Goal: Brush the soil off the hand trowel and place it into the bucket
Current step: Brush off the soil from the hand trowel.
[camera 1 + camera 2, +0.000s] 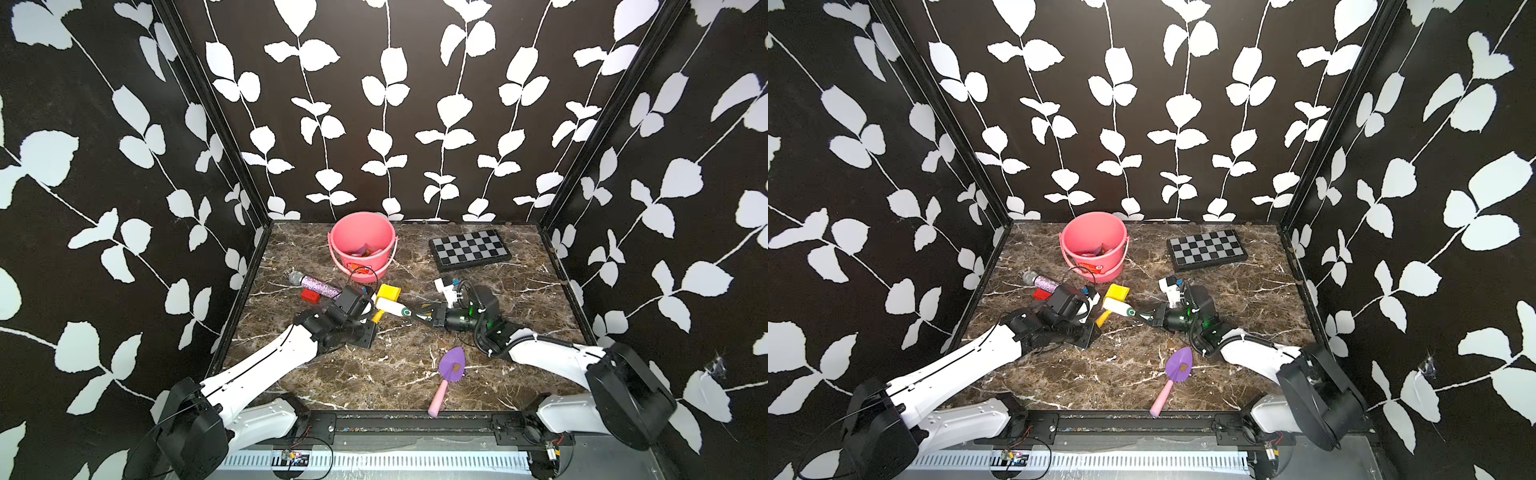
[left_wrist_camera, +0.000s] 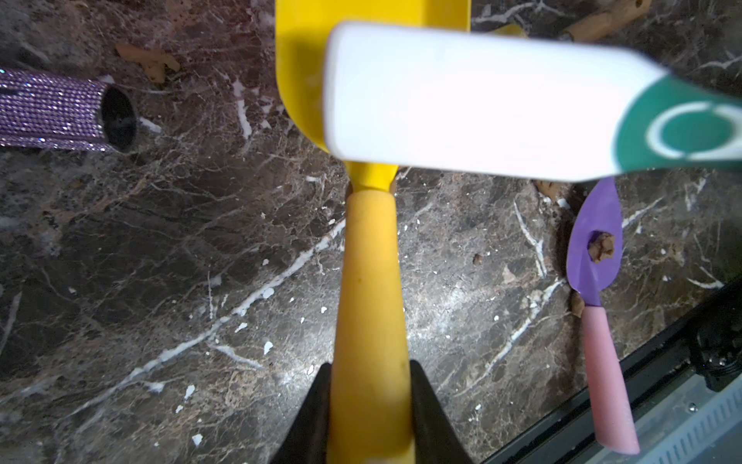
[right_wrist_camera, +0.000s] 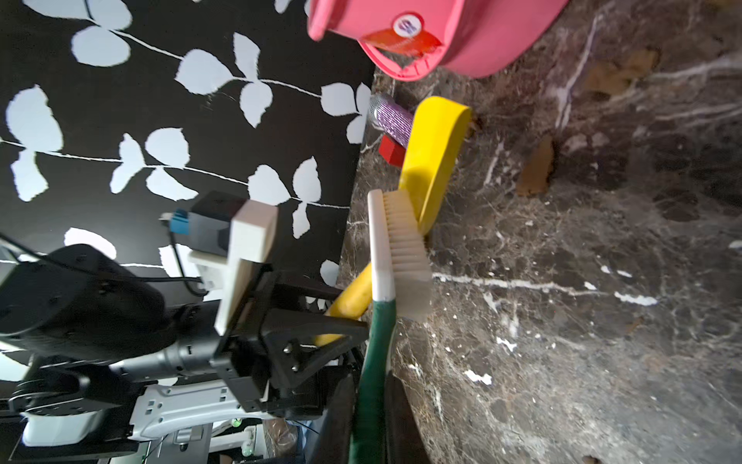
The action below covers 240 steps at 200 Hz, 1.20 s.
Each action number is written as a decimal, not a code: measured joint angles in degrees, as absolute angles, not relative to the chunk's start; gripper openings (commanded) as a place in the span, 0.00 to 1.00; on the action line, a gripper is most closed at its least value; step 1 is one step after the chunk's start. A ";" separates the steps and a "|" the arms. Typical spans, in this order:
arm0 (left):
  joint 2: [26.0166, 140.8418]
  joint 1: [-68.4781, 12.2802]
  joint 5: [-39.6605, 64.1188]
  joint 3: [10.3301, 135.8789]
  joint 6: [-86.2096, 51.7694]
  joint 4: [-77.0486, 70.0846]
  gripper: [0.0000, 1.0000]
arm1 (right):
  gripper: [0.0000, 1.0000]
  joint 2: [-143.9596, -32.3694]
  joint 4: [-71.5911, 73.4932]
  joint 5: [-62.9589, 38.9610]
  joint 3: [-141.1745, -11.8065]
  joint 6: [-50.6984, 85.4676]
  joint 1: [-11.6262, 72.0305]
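Bright, even light; blurry wrist close-ups.

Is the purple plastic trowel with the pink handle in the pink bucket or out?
Out: the purple trowel lies on the marble tabletop, apart from the pink bucket, brown lump on its blade.

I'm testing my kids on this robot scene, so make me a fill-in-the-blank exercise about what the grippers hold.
The left gripper is shut on a trowel coloured ____.
The right gripper is shut on a ____.
The trowel with the pink handle carries a lump of ____ on its blade.
Missing words: yellow, brush, soil.
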State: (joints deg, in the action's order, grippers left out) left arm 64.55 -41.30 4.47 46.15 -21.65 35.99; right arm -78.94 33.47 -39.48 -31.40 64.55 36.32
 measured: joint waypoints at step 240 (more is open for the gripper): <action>61.23 -17.47 38.13 45.25 -26.28 43.59 0.00 | 0.00 -58.78 -18.96 -10.61 -44.84 -9.50 56.07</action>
